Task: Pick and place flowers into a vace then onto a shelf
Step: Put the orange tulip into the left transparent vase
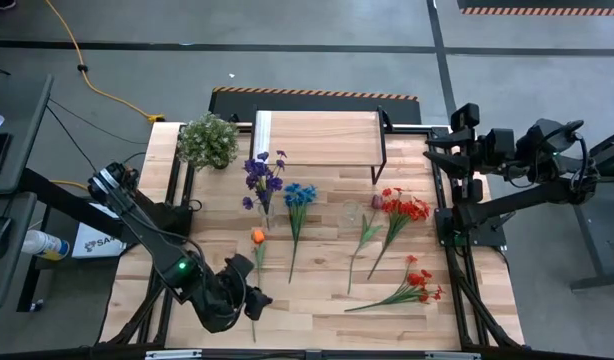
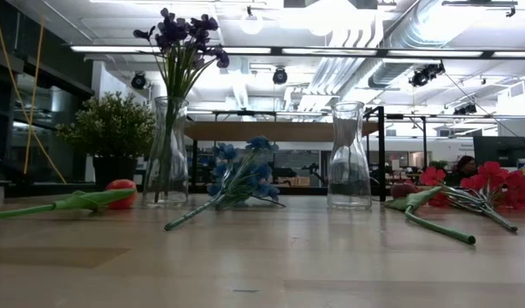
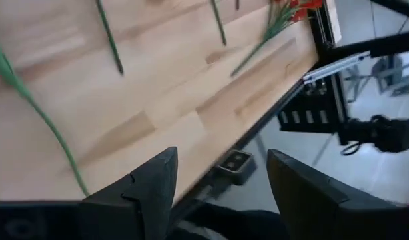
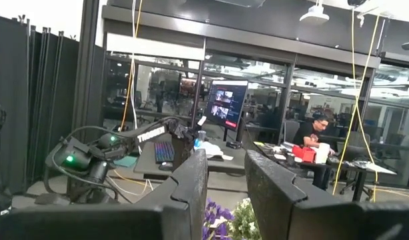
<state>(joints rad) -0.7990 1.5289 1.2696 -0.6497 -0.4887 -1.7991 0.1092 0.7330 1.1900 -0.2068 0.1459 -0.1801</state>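
Purple flowers stand with their stems in a glass vase. A second, empty vase stands mid-table. An orange flower, a blue one, a dark maroon one and two red bunches lie flat on the table. The shelf stands at the far edge. My left gripper hovers open above the table's near edge, over the orange flower's stem, with nothing between its fingers. My right gripper is raised at the far right, open by a narrow gap and empty.
A bushy potted plant stands left of the shelf. Black frame rails run along the table's left and right sides. Bare wood lies between the blue flower's stem and the near red bunch.
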